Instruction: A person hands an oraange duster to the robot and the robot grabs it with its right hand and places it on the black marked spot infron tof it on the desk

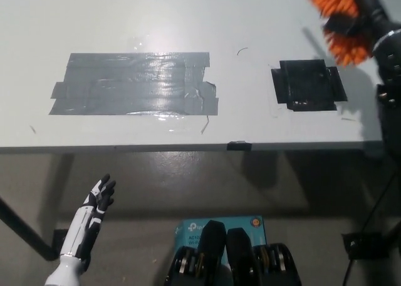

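Pale grey desk [188,23], matte, bearing two tape patches; duster held at the upper right.

The black right hand [369,23] is closed around the orange duster [341,45], above the desk's far right edge and just beyond the black marked spot [308,84], not touching it. The duster appears to be a soft, bristly tuft, likely light and compressible; the firmer dark band is judged the better grip point, since the fibres would yield and slip. The spot is a glossy, roughly square tape patch with ragged edges. A larger grey tape patch [135,84], wrinkled and reflective, lies well apart. The white left hand [95,212] rests below the desk edge, fingers extended and empty.
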Available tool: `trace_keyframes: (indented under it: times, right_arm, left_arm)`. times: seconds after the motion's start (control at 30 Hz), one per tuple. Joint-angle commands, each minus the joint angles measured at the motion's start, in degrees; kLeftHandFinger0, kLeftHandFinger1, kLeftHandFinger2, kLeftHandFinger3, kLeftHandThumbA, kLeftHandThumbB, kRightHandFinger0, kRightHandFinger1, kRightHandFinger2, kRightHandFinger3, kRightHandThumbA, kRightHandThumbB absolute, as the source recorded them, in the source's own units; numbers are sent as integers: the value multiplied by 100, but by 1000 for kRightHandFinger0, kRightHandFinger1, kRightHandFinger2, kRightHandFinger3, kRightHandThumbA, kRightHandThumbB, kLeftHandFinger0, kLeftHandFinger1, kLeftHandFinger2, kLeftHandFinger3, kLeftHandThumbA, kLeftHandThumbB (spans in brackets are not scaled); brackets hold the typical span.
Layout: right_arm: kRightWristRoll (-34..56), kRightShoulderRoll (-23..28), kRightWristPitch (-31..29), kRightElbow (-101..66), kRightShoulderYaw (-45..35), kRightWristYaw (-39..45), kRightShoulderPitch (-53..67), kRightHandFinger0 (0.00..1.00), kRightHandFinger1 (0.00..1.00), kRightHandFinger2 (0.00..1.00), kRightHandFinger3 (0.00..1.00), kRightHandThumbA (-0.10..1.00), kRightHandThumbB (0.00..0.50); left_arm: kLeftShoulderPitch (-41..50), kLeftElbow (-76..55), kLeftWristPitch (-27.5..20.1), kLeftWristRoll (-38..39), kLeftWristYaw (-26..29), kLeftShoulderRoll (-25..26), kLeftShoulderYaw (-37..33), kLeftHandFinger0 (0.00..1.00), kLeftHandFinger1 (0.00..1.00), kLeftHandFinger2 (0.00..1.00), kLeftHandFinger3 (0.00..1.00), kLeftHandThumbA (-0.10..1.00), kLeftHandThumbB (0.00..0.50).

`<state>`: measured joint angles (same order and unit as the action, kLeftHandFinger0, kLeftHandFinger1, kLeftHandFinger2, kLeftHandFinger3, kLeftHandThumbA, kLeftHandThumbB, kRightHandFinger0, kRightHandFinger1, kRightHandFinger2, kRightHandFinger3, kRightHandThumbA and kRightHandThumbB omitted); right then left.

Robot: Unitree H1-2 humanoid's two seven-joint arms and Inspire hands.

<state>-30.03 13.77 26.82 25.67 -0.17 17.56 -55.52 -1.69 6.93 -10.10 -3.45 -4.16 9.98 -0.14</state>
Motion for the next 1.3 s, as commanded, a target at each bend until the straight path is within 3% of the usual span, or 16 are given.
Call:
trace_keyframes:
  times: [0.0, 0.07, 0.17, 0.33, 0.37, 0.4, 0.43, 0.47, 0.57, 0.63, 0.77, 0.9, 1.03, 1.13, 1.17, 1.27]
  right_arm:
    - [-88, 83, -700, 1683, 417, -742, -815, 247, 706, 980, 844, -100, 200]
    - [-4, 7, -894, 2421, 510, -917, -1168, 202, 639, 882, 869, -100, 190]
    - [-11, -52, -1042, 3297, 620, -1209, -1542, 170, 616, 888, 1000, -100, 196]
    - [166, -74, -1576, 4069, 664, -1495, -1744, 230, 663, 901, 836, -100, 178]
    - [290, -95, -1583, 4173, 587, -1421, -1763, 344, 698, 927, 991, -68, 187]
    - [466, -120, -1559, 4287, 476, -1254, -1781, 625, 966, 1000, 1000, 114, 187]
    - [548, -119, -1553, 4334, 447, -1113, -1776, 875, 1000, 1000, 1000, 278, 243]
    - [521, -110, -1521, 4322, 503, -1035, -1756, 1000, 1000, 1000, 1000, 447, 270]
    - [415, -56, -1524, 4288, 722, -996, -1793, 1000, 1000, 1000, 1000, 744, 344]
    - [419, -5, -1642, 4161, 767, -1058, -1844, 1000, 1000, 1000, 1000, 787, 356]
    - [794, -2, -2109, 3651, 526, -1098, -1661, 1000, 1000, 1000, 1000, 676, 351]
    - [878, -64, -2617, 3041, 520, -1235, -1482, 1000, 1000, 1000, 1000, 755, 395]
    - [1045, -37, -2629, 2786, 513, -918, -1439, 1000, 1000, 1000, 1000, 657, 414]
    - [1162, 79, -2762, 2632, 472, -843, -1363, 1000, 1000, 1000, 1000, 694, 412]
    - [1105, 200, -2842, 2400, 481, -926, -1338, 1000, 1000, 1000, 1000, 804, 421]
    - [1170, 497, -2643, 1258, 371, -825, -986, 1000, 1000, 1000, 1000, 899, 412]
  left_arm:
    - [249, -259, -307, -17, -29, 51, -22, 1000, 1000, 1000, 1000, 925, 172]
    - [184, -272, -233, -11, 10, 41, 15, 1000, 1000, 1000, 1000, 928, 194]
    - [45, -267, -176, 17, 14, 31, 35, 1000, 1000, 1000, 1000, 919, 188]
    - [-106, -205, -209, 0, -2, 81, 42, 1000, 1000, 1000, 1000, 937, 188]
    - [-92, -218, -215, 3, -2, 95, 52, 1000, 1000, 1000, 1000, 933, 180]
    - [-66, -245, -214, 7, -2, 107, 64, 1000, 1000, 1000, 1000, 923, 174]
    - [-37, -264, -207, 0, 1, 103, 63, 1000, 1000, 1000, 1000, 911, 168]
    - [11, -281, -207, -7, -2, 97, 55, 1000, 1000, 1000, 1000, 900, 156]
    - [23, -305, -173, -48, -28, 117, 30, 1000, 1000, 1000, 1000, 884, 160]
    - [-97, -256, -136, -38, -21, 109, 38, 1000, 1000, 1000, 1000, 873, 176]
    - [-82, -250, -159, -76, -7, 91, 17, 1000, 1000, 1000, 1000, 843, 166]
    - [-98, -245, -177, -58, -9, 85, 22, 1000, 1000, 1000, 1000, 817, 159]
    - [-75, -248, -202, -60, 16, 88, 51, 1000, 1000, 1000, 1000, 788, 148]
    - [-90, -246, -170, 16, -1, 92, 90, 1000, 1000, 1000, 1000, 775, 154]
    - [-169, -237, -140, 18, 10, 106, 114, 1000, 1000, 1000, 1000, 790, 155]
    - [-318, -210, -45, 11, 2, 57, 91, 1000, 1000, 1000, 1000, 807, 154]
